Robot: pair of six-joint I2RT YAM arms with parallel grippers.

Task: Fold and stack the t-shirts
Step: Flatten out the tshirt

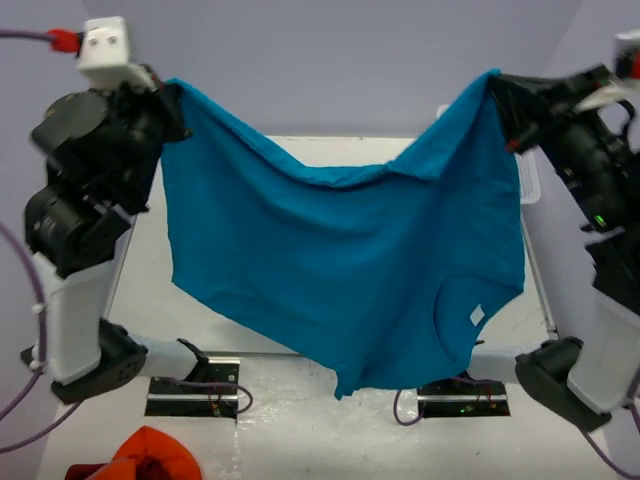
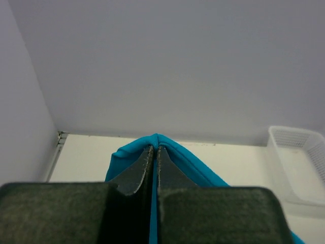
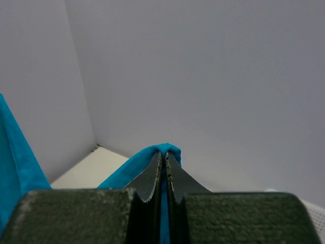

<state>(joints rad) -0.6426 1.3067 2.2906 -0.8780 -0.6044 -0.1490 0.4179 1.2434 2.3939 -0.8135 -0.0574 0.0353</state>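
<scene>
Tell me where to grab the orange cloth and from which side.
Likely the raised hump on top of the orange cloth, coming from straight above: it lies bunched in a heap, so that fold stands up to pinch, and no flat edge shows.

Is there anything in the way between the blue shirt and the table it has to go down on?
Nothing that shows. The left gripper and right gripper are both shut on the shirt, which hangs over the table. The orange cloth lies off at the near edge, left. The shirt hides the table part behind it.
</scene>
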